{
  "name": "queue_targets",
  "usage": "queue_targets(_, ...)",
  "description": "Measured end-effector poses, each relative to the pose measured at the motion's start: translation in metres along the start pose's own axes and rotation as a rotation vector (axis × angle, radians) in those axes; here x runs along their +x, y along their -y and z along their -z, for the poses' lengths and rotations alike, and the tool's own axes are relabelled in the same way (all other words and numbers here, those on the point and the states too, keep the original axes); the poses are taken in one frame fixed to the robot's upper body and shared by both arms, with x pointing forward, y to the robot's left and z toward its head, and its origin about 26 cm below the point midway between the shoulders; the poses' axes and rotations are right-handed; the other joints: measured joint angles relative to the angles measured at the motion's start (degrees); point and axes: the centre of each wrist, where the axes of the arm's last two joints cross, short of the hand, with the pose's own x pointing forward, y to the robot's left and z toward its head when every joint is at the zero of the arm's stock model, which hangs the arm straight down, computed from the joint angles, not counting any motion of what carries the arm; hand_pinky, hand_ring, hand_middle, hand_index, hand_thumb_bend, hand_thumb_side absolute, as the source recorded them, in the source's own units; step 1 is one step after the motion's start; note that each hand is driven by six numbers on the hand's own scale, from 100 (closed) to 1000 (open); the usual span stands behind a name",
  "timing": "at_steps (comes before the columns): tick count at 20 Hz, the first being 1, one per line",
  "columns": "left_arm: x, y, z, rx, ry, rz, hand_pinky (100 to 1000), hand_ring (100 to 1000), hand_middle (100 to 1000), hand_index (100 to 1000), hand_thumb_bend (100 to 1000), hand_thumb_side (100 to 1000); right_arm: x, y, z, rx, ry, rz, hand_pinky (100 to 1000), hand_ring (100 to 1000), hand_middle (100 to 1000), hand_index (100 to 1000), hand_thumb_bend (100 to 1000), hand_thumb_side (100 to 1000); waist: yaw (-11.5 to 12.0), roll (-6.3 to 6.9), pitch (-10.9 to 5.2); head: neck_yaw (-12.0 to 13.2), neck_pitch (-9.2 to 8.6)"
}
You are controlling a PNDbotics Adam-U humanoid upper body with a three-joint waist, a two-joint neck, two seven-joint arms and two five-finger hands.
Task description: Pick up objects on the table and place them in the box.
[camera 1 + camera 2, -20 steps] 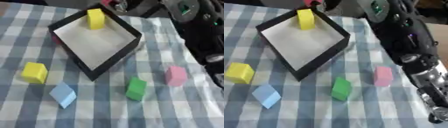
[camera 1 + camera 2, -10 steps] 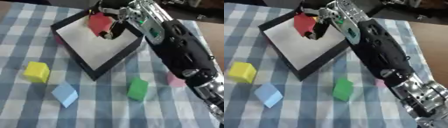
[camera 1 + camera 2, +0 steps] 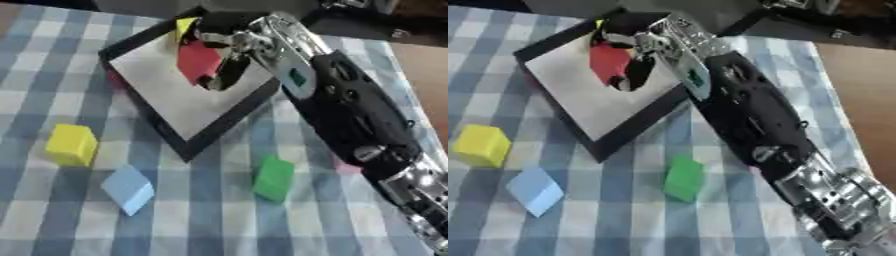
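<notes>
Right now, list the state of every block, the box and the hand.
Red block: held by the right hand over the box.
Box: open, a yellow block at its far corner.
Right hand: fingers curled round the red block.
Yellow cube, blue block, green block: on the table.

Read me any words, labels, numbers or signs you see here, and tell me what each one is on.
No readable text anywhere.
Right forearm: a small green mark on the silver panel, too blurred to read.
Red block in the right hand, box, yellow block, blue block, green block: plain, no markings.
</notes>
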Motion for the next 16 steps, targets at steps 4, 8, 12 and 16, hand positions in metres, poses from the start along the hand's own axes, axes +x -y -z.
queue_targets(4,-0.001,0.000,-0.001,0.000,-0.004,-0.002,746,721,817,844,415,715,-0.001,-0.001,0.000,0.007,-0.050,-0.028,895,859,841,876,219,138,0.00,0.00,0.00,-0.16,0.00)
queue_targets(8,-0.002,0.000,-0.002,0.000,-0.008,-0.003,746,722,818,844,414,717,-0.004,-0.006,0.000,0.000,-0.086,-0.030,919,894,880,929,294,277,0.00,0.00,0.00,-0.41,0.00)
queue_targets(12,-0.002,0.000,-0.002,-0.001,-0.010,-0.005,746,722,818,844,413,718,-0.006,-0.005,-0.001,-0.042,-0.096,-0.024,925,898,881,941,338,285,-0.02,0.00,0.00,-0.36,0.01)
queue_targets(16,-0.002,0.000,-0.002,-0.002,-0.011,-0.004,746,723,818,844,412,718,-0.007,0.004,-0.008,-0.124,-0.107,-0.010,919,888,871,935,319,256,-0.22,0.00,0.00,-0.10,0.03)
